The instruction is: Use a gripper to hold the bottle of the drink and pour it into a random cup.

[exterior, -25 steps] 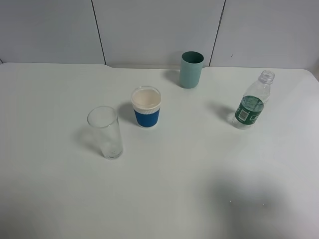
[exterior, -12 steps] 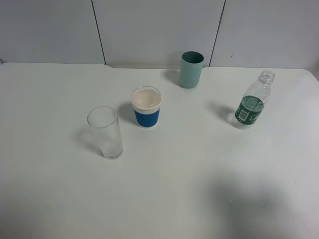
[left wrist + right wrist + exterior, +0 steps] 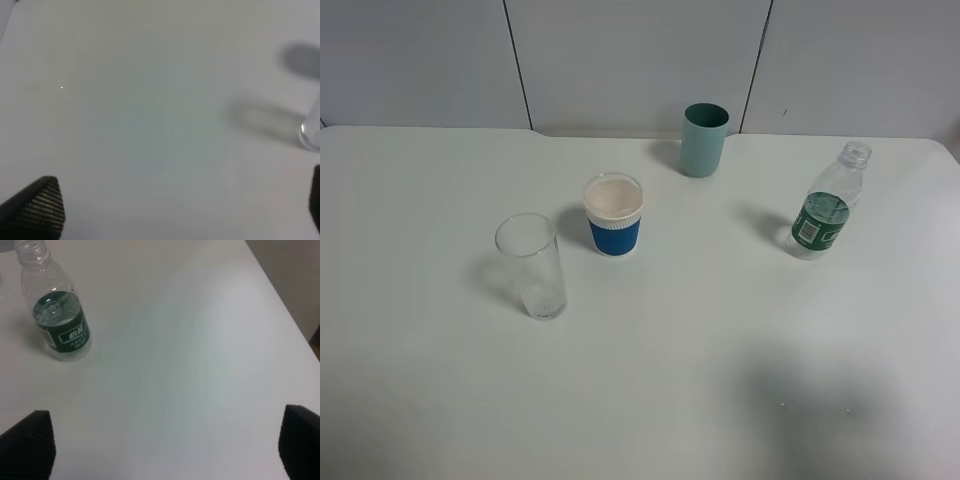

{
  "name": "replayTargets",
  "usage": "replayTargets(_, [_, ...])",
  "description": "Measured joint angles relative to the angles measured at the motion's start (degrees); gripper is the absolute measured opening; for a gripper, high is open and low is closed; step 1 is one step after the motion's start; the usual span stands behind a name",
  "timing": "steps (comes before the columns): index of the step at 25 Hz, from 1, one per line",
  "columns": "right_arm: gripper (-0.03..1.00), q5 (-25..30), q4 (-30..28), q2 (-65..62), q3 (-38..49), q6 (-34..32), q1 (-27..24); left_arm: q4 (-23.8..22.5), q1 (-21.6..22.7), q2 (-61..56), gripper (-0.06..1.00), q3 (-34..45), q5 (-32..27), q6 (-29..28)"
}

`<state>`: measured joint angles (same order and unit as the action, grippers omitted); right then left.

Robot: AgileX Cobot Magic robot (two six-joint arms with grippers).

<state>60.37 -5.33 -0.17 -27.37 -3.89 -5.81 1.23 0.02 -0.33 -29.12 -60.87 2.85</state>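
The bottle [image 3: 828, 205] stands upright on the right of the white table [image 3: 670, 380], clear plastic with a dark green label and no cap. The teal cup [image 3: 704, 140] stands at the back near the wall. Neither arm shows in the exterior high view. In the right wrist view the bottle [image 3: 55, 315] stands well ahead of my right gripper [image 3: 165, 445], whose fingertips [image 3: 27, 442] are spread wide with only bare table between them. My left gripper [image 3: 175, 210] is open too, over bare table.
A white paper cup with a blue sleeve [image 3: 614, 215] stands mid-table. A tall clear glass [image 3: 532, 265] is to its front left, and its edge [image 3: 311, 132] shows in the left wrist view. The table's right edge [image 3: 280, 300] runs well to the right of the bottle.
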Motion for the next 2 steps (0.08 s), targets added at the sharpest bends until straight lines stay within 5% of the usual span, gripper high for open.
replayTargets(2, [0.88,0.0,0.0,0.0,0.0,0.0,0.0,0.0,0.0,0.0,0.99,0.0,0.0,0.0])
